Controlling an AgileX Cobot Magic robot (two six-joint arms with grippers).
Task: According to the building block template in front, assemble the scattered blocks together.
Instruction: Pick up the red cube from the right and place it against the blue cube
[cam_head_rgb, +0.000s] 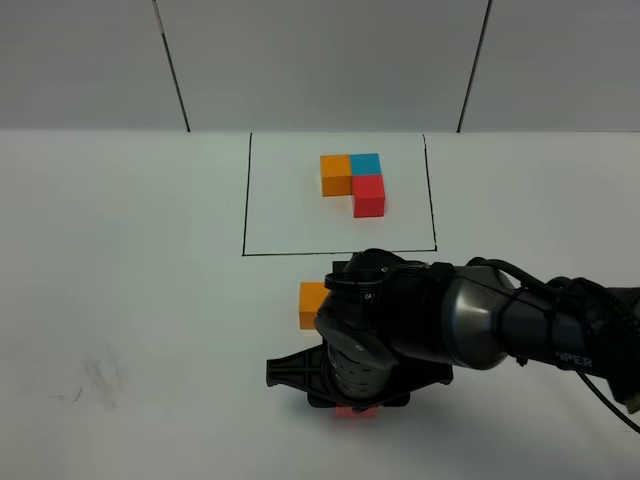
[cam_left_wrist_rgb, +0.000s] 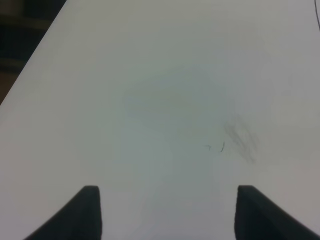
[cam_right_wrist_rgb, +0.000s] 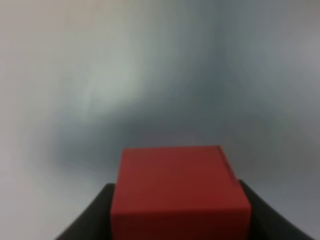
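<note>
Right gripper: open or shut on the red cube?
Shut. In the right wrist view the red cube fills the right gripper, touching both fingers. Lifted or not: cannot tell.

White lettering (cam_head_rgb: 578, 359), readable only as "PER", on the black casing of the right arm (cam_head_rgb: 545, 318), near right of the scene. Any leading letters not readable. Nothing else legible in any view.

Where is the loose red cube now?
The red cube sits in the right gripper, mostly hidden at the high view's bottom centre, below the loose orange cube.
</note>
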